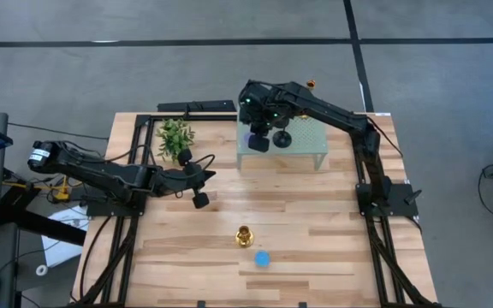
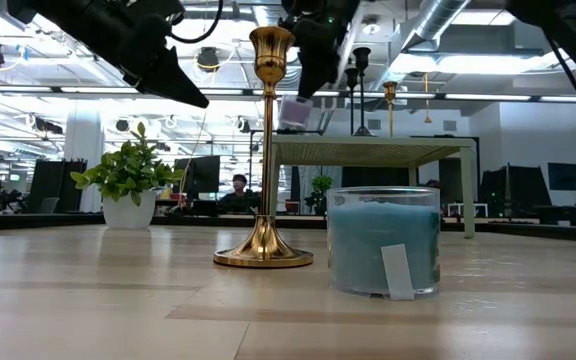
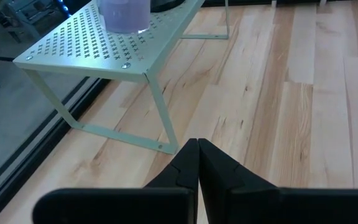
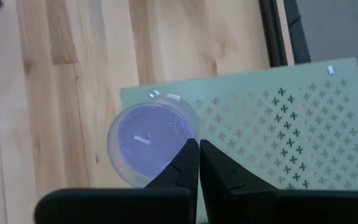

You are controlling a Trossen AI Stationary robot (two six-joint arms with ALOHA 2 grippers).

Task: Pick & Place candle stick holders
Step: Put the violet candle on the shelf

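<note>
Near the front middle of the pale wooden table [image 1: 315, 248], a shiny gold candlestick holder with a round flared base and a slim stem [image 1: 244, 236] is seen standing upright, just beside a round glass candle jar filled with blue wax [image 1: 263, 258]. On the pale green perforated metal shelf [image 1: 311, 141] at the back, a matte black candlestick holder [image 1: 282, 137] is seen standing beside a lilac candle jar [image 4: 151, 143], and a second gold holder [image 2: 390, 105] is made out farther back in the low view. A fourth holder is not clearly found.

The right gripper [image 4: 198, 163] is held above the shelf by the lilac jar, its fingers pressed together on nothing. The left gripper [image 3: 198, 163] is hung over the table left of the shelf, near a green potted plant in a white pot [image 1: 175, 137], its fingers likewise closed and empty.

The gold holder is judged rigid and probably metal, with a polished surface likely to slip between the pads. Its tall stem over a small base suggests it is easily tipped by a sideways nudge. A hold low on the stem, just above the flare, is judged safest, with the fingers spread before descending.
</note>
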